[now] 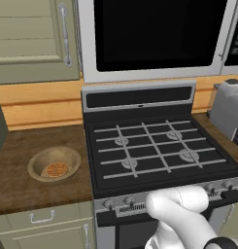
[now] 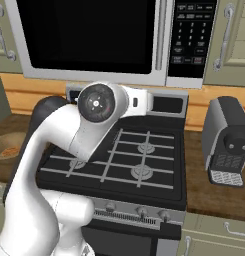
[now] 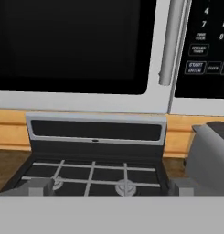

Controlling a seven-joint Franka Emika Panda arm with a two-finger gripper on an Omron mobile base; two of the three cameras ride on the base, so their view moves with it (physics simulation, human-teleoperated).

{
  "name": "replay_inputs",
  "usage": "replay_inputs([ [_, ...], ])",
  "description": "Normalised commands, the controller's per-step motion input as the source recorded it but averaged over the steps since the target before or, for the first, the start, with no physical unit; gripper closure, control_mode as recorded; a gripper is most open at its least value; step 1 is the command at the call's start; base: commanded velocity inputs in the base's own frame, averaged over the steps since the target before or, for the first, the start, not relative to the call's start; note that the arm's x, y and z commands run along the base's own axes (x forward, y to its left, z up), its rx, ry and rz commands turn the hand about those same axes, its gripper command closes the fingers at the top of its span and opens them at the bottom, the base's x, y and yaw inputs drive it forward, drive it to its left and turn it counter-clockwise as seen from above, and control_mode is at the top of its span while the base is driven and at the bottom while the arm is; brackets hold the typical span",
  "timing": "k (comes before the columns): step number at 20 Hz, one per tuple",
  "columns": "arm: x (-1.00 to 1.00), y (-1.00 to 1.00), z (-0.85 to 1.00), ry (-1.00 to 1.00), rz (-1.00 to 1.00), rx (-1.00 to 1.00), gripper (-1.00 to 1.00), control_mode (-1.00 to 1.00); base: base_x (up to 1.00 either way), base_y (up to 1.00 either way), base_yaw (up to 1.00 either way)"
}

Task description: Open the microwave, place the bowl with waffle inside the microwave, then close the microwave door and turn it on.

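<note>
The wide silver-grey microwave point(image 1: 154, 39) with its black glass front hangs above the black gas stove point(image 1: 159, 151), and the silver-framed microwave door point(image 2: 89, 37) is shut flat against the box. Its long vertical silver bar handle point(image 3: 169, 41) runs down the door's right edge, just beside the dark control strip point(image 2: 194, 35) with its rows of small white-lettered buttons.

The small round tan wooden-looking bowl point(image 1: 54, 164) sits on the brown wooden counter point(image 1: 23, 170) to the left of the stove, near the stove's left edge and apart from it. The small orange-brown waffle point(image 1: 56, 169) with a grid pattern lies flat inside the bowl. In the right base view a sliver of the bowl point(image 2: 5, 146) shows past the white arm point(image 2: 54, 150).

The gripper point(image 3: 111, 187) shows in the hand view as 2 blurred grey tips at the bottom edge, 1 at the left and 1 at the right, set wide apart with nothing between them: it is released and empty. It points at the stove's back panel and the lower part of the microwave door, so the bowl and waffle lie well off to its left and lower, outside what the hand camera sees.

A grey boxy coffee machine point(image 2: 228, 142) stands on the counter right of the stove. Beige cabinet doors point(image 1: 30, 39) flank the microwave.
</note>
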Motion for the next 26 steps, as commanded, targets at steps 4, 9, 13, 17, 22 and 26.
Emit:
replay_inputs([
  [4,0.35,-0.44,0.61,0.0,-0.01,-0.01,-1.0,-1.0,0.0,0.0,0.0],
  [9,0.28,-0.47,0.48,0.01,0.0,0.0,-1.0,-1.0,0.0,0.0,0.0],
  [13,0.18,-0.28,0.04,0.0,0.0,0.0,-1.0,-1.0,0.0,0.0,0.0],
  [17,0.32,0.0,0.0,0.0,-0.01,0.0,-1.0,-1.0,0.0,0.0,0.0],
  [22,0.4,0.01,0.0,-0.01,-0.03,0.0,-1.0,-1.0,0.0,0.0,0.0],
  [26,0.46,0.0,0.0,0.0,-0.03,0.0,-1.0,-1.0,0.0,0.0,0.0],
])
